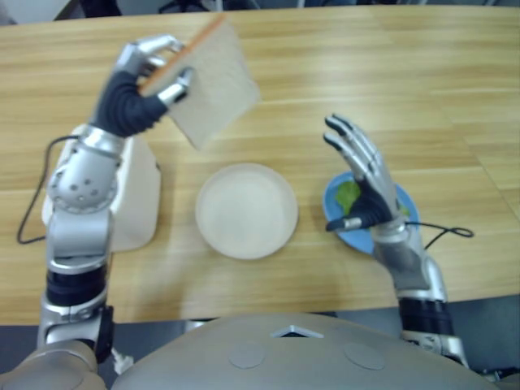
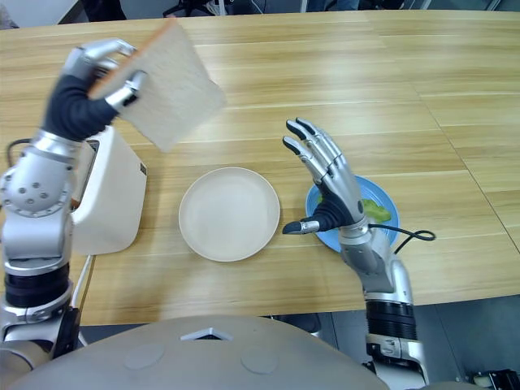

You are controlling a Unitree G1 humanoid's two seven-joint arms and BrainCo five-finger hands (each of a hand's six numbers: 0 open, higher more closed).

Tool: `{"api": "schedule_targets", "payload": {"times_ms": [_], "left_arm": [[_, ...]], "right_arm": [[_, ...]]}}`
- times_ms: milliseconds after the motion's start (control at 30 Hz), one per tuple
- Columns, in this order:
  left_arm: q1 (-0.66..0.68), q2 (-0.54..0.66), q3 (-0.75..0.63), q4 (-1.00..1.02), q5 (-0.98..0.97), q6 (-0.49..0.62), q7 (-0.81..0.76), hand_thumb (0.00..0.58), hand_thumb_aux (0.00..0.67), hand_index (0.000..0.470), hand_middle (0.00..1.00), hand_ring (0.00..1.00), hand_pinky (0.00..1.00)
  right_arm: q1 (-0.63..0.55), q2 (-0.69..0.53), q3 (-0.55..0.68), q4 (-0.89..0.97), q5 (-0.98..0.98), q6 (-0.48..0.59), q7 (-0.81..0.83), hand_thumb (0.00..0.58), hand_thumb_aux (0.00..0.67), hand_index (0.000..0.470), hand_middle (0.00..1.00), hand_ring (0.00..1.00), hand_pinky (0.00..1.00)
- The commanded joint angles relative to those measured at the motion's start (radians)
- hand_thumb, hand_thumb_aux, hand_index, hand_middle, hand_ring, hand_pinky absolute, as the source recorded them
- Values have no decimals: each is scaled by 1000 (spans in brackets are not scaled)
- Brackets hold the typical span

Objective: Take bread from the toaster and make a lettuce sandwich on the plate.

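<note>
Fingers (image 1: 180, 85) of the left hand (image 1: 146, 63) are clamped on one edge of a bread slice (image 1: 218, 89). The slice is held tilted in the air, above and beyond the white toaster (image 1: 136, 199), which stands at the left of the desk (image 1: 341, 73). The round beige plate (image 1: 246, 210) lies bare just right of the toaster. The right hand (image 1: 367, 185) is raised over the blue dish (image 1: 409, 205), fingers spread apart and holding nothing. Lettuce (image 1: 348, 195) lies in the blue dish, partly hidden behind the right hand.
</note>
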Motion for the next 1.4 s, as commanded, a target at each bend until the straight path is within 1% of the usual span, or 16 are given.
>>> {"api": "schedule_targets", "payload": {"times_ms": [33,167,300,467,733,900,1033,1400], "left_arm": [[22,3,-102,55,-25,46,-97,580,670,460,1000,1000,1000],[39,7,-201,168,-10,46,-175,580,670,460,1000,1000,1000],[51,-7,-279,274,17,31,-211,580,670,460,1000,1000,1000],[54,-35,-340,428,33,11,-233,580,670,460,1000,1000,1000],[51,-76,-384,681,102,-93,-193,580,670,460,1000,1000,1000],[50,-91,-407,768,145,-141,-176,580,670,460,1000,1000,1000],[53,-95,-424,813,185,-167,-161,580,670,460,1000,1000,1000],[57,-96,-443,846,282,-212,-109,580,670,460,1000,1000,1000]], "right_arm": [[2,-27,-12,-84,-95,-31,-29,0,0,0,0,0,0],[16,-64,20,-126,-161,-65,-30,0,0,0,0,0,0],[27,-120,110,-65,-200,-76,5,0,0,0,0,0,0],[20,-209,292,109,-178,-36,135,0,0,0,0,0,0],[-29,-273,464,295,-150,56,275,0,0,0,0,0,0],[-64,-284,513,358,-150,106,293,0,0,0,0,0,0],[-81,-283,539,366,-136,132,293,0,0,0,0,0,0],[-117,-275,608,369,-100,177,335,0,0,0,0,0,0]]}}
